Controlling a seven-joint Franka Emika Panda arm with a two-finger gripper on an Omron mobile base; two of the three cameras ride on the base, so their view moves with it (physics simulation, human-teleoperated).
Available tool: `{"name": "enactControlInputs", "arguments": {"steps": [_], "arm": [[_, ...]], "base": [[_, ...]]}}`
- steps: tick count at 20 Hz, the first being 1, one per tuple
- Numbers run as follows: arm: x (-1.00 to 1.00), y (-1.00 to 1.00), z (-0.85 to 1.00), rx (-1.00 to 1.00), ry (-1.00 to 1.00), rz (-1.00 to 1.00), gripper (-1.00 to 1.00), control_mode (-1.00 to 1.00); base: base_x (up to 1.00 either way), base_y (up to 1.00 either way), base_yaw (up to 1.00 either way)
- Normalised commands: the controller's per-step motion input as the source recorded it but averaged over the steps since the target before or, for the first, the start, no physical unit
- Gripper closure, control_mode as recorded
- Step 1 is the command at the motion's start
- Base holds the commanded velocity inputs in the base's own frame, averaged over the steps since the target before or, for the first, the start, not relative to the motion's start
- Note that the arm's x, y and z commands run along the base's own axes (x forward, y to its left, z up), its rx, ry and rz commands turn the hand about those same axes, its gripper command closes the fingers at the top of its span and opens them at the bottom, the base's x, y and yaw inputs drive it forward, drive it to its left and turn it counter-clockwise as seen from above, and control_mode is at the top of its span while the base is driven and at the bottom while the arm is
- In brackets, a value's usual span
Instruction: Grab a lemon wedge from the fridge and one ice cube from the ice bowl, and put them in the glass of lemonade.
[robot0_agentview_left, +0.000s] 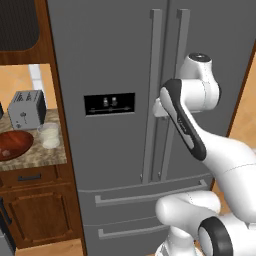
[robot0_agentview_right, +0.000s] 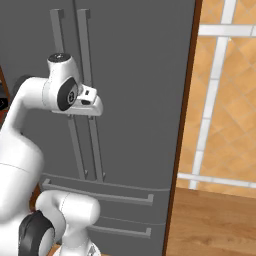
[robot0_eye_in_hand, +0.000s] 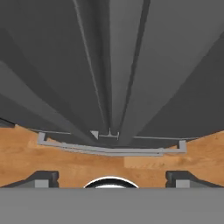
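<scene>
Gripper (robot0_eye_in_hand: 112, 178) seen nearest in hand view – finger tips (robot0_eye_in_hand: 43, 177) spread wide, nothing between them, pointed down along fridge (robot0_agentview_left: 115, 60) doors. Hand held close against long door handles (robot0_agentview_left: 152, 95) at mid height; doors shut. Bowl (robot0_agentview_left: 14, 145) set on counter (robot0_agentview_left: 35, 157) left of fridge – glass (robot0_agentview_left: 49, 135) just beside it, toaster (robot0_agentview_left: 26, 109) behind.
</scene>
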Motion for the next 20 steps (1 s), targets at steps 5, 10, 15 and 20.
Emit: {"name": "enactControlInputs", "arguments": {"steps": [5, 10, 15, 20], "arm": [[-0.05, 0.69, -0.03, 0.0, -0.04, 0.0, -1.0, -1.0], [-0.63, -0.07, -0.25, 0.0, -0.02, 0.0, -1.0, -1.0], [-0.45, -0.76, -0.12, 0.01, -0.07, 0.0, -1.0, -1.0], [-0.16, -0.28, -0.03, 0.01, -0.03, 0.0, -1.0, -1.0]], "base": [[0.0, 0.0, 0.0], [0.0, 0.0, 0.0], [0.0, 0.0, 0.0], [0.0, 0.0, 0.0]]}}
